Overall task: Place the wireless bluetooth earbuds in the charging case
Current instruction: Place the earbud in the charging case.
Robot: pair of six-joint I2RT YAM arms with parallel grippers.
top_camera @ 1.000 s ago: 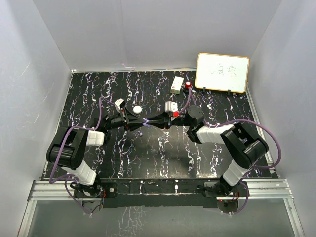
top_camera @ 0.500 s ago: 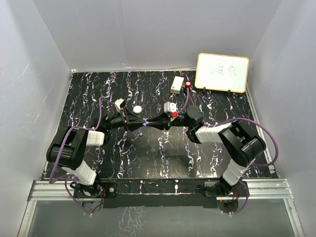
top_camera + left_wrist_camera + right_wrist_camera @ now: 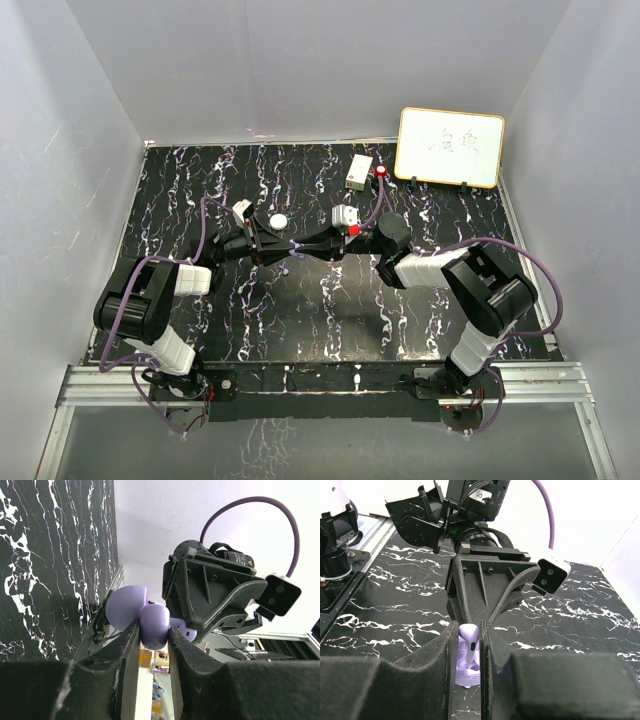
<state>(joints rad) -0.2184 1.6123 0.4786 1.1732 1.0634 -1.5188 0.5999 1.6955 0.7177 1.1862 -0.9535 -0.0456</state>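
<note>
Currently charging case [image 3: 150, 617] is gripped tight by left hand [image 3: 153, 630], pale earbud [image 3: 468, 647] pinched by right hand [image 3: 468, 630], both held together above mid worktop [image 3: 330, 310]. If slightly misaligned, earbud could be jammed on rim, twisted loose, dropped.

My left gripper [image 3: 152, 632] pinches a purple charging case [image 3: 150, 622], its round lid open toward the left. Just beyond it, the right gripper [image 3: 176, 624] points at me. Black marbled table [image 3: 55, 555] fills the left.
</note>
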